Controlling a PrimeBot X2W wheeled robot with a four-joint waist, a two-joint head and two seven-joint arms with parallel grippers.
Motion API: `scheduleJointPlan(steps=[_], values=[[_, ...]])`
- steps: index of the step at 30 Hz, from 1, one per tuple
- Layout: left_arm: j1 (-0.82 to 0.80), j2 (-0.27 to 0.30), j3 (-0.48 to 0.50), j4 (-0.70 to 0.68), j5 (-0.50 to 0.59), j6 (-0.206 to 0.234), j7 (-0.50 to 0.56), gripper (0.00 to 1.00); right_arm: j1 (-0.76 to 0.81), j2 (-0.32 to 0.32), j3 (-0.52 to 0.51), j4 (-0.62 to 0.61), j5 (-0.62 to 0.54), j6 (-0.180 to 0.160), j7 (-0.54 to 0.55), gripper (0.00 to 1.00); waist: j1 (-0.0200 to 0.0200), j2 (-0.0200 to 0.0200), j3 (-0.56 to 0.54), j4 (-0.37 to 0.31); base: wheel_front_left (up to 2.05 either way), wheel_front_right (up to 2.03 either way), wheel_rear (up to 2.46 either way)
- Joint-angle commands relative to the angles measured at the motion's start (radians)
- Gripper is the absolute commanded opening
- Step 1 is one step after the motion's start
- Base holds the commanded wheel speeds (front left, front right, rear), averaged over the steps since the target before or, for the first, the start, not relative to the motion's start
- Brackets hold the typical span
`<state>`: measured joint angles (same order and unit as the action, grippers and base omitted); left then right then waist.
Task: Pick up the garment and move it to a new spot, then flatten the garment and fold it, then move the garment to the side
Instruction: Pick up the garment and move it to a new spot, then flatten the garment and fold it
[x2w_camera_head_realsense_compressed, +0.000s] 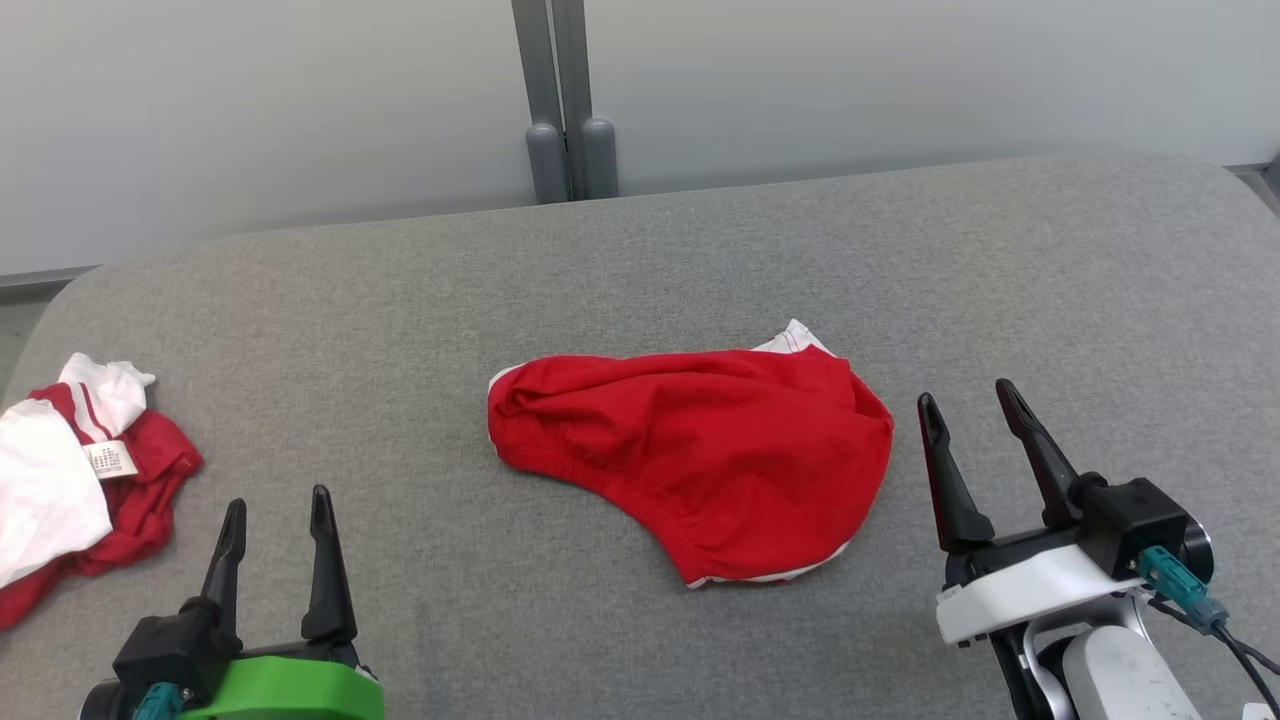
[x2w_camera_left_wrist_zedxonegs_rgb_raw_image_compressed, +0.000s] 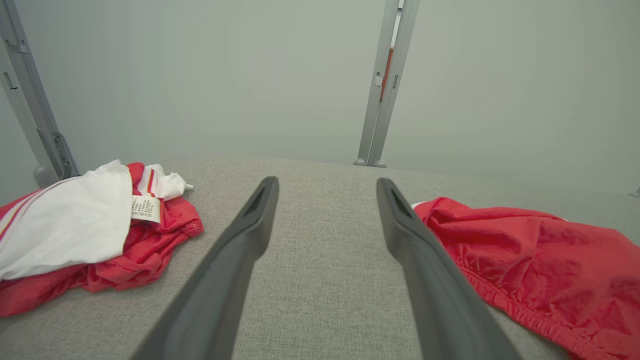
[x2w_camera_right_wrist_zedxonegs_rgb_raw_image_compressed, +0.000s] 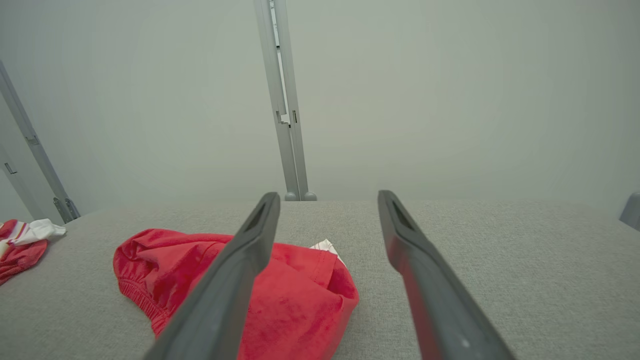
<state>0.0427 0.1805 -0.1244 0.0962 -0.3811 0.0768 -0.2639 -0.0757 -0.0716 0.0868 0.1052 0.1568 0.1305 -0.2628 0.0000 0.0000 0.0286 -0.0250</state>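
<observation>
A red garment (x2w_camera_head_realsense_compressed: 700, 455) with white trim lies loosely folded in the middle of the grey table (x2w_camera_head_realsense_compressed: 640, 270). The left wrist view has the garment (x2w_camera_left_wrist_zedxonegs_rgb_raw_image_compressed: 540, 260) at its right, and the right wrist view has the garment (x2w_camera_right_wrist_zedxonegs_rgb_raw_image_compressed: 300, 295) partly behind the left finger. My left gripper (x2w_camera_head_realsense_compressed: 277, 515) stands open at the lower left, well apart from the cloth, with nothing between its fingers. To the right of the garment, close to its right edge but not touching, my right gripper (x2w_camera_head_realsense_compressed: 968, 400) is open and empty.
A second crumpled red and white garment (x2w_camera_head_realsense_compressed: 75, 470) with a label lies at the table's left edge, near my left gripper. A grey post (x2w_camera_head_realsense_compressed: 565, 100) stands against the pale wall behind the table's far edge.
</observation>
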Motion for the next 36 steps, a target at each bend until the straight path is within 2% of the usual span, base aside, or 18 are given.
scheduleJointPlan(steps=[1,8,14,36], values=[[0.016,-0.014,0.016,-0.005,0.011,-0.014,-0.001,1.0,0.009,-0.005,-0.005,0.002,0.004,0.0,-0.003,1.0,0.0,0.0,0.0,0.004,0.0,0.0,0.0],[0.015,-0.066,0.072,0.013,0.061,-0.07,-0.001,1.0,-0.002,-0.011,0.0,0.011,-0.002,0.0,-0.003,1.0,0.0,0.0,-0.004,0.009,0.0,0.0,0.0],[0.018,-0.091,0.104,0.024,0.095,-0.1,-0.001,1.0,0.002,-0.011,0.008,0.015,0.003,0.0,-0.003,1.0,0.0,0.0,-0.011,0.006,0.0,0.0,0.0],[0.003,-0.127,0.157,0.041,0.141,-0.149,-0.001,1.0,-0.002,-0.012,0.003,0.008,0.002,0.0,-0.003,1.0,0.0,0.0,-0.002,0.002,0.0,0.0,0.0]])
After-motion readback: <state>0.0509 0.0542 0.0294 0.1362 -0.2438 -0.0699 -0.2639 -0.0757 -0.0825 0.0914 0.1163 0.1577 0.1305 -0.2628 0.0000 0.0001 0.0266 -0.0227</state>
